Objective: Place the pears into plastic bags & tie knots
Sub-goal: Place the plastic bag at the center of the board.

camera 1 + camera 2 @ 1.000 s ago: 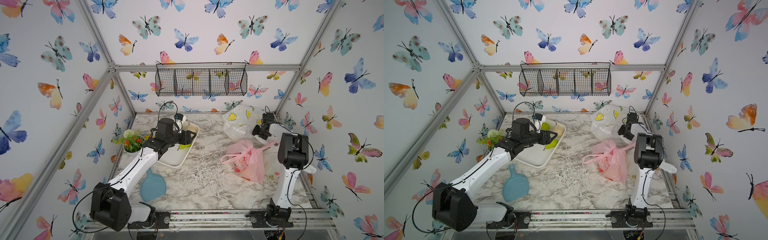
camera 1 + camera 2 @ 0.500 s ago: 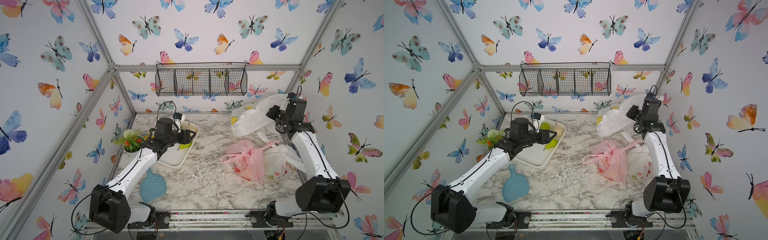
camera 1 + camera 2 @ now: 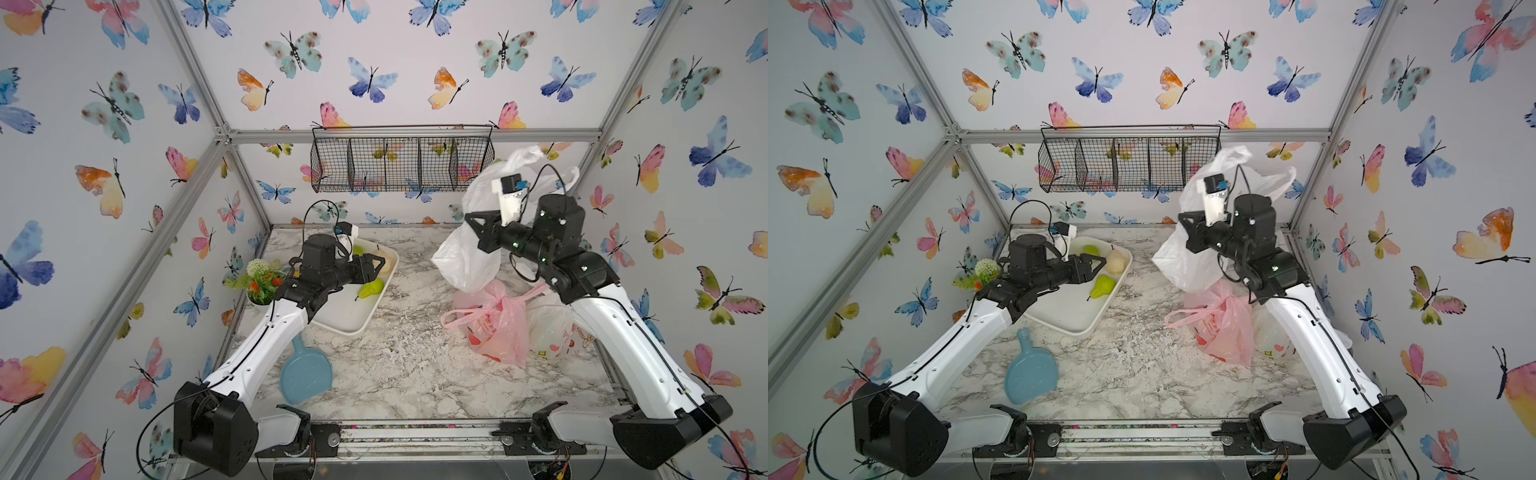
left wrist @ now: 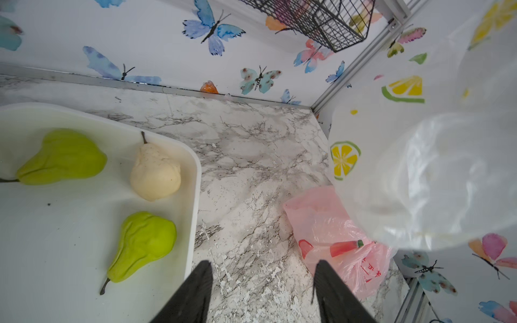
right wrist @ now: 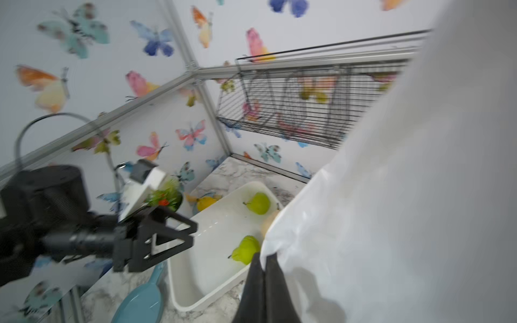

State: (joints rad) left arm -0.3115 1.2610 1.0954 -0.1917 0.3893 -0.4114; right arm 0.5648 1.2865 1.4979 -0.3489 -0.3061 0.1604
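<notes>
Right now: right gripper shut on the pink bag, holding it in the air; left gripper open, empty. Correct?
Wrong bag. The right gripper is shut on the white lemon-print bag, prints clear in the left wrist view; the pink bag lies on the table. The left gripper is open, empty: correct.

right wrist view blurred, lemon bag [image 5: 405, 181] blocks half of it, cream pear [image 5: 269, 222] mostly behind it, bunny bag [image 3: 548, 332] partly hidden by right arm [image 3: 623, 328] and pink bag [image 3: 496, 328], bag contents unreadable

Tabletop [image 3: 395, 365] middle free (lemon bag [image 3: 465, 257] hanging beside).
</notes>
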